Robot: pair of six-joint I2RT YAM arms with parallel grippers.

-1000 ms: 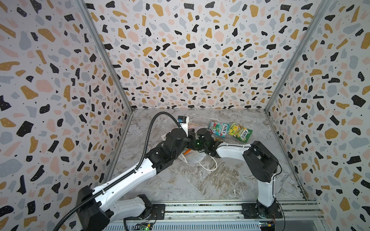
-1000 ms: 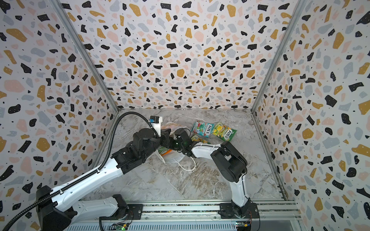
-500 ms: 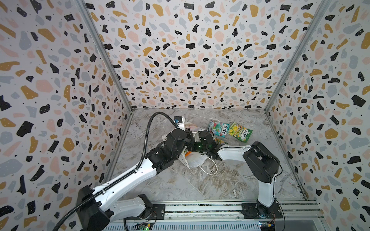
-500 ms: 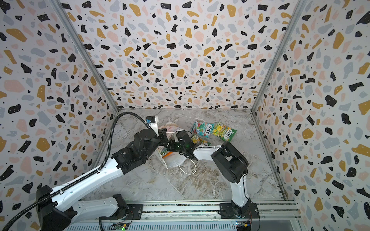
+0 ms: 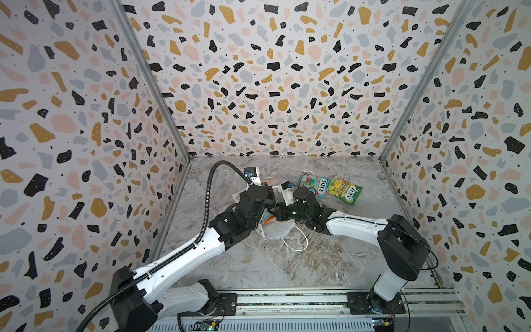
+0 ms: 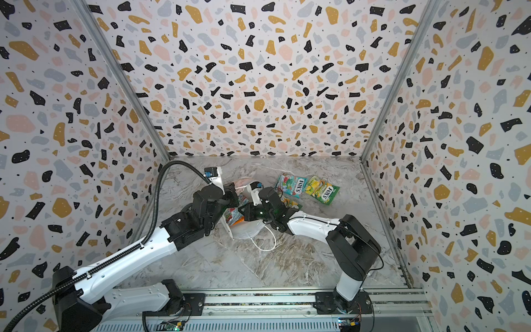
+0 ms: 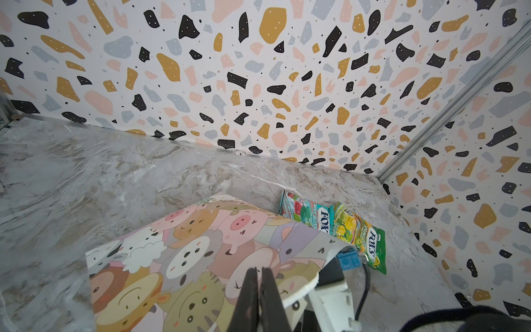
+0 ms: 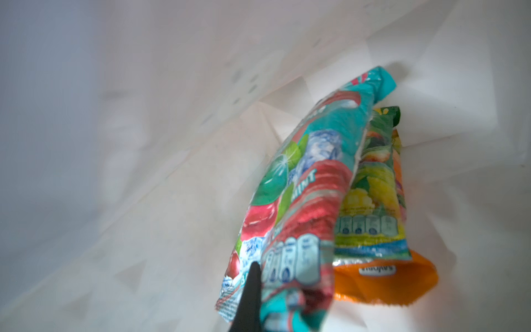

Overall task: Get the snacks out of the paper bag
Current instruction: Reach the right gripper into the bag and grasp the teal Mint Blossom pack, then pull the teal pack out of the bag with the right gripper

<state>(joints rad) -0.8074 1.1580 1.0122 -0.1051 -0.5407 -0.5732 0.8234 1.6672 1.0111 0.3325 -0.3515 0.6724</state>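
Teal-and-red foil filled the right wrist view: a teal-and-red packet [image 8: 301,201] lay inside the paper bag [image 8: 143,143], stacked over a green-and-yellow packet [image 8: 370,195] and an orange packet [image 8: 388,284]. The right claw [image 8: 267,284] was clamped on the near end of the teal-and-red one, with only one dark finger [image 8: 250,293] showing.

In both top views the bag [image 5: 275,230] lay on its side just below the middle of the frame. Its mouth faced the right arm, and its cord handle [image 5: 296,244] trailed over the marble table [image 5: 287,267]. The left claw [image 7: 260,287] was pinched tight on the bag's upper wall, propping the mouth open. Up and to the right of the bag, a second teal-and-red packet [image 5: 314,184] and a second green-and-yellow packet [image 5: 346,191] lay side by side on the table, already out.

The step in hand looked like the withdrawal of the gripped packet. That would call for drawing the right arm back through the mouth while the left held the bag steady. The glossy foil might slip, or drag the packets beneath along.
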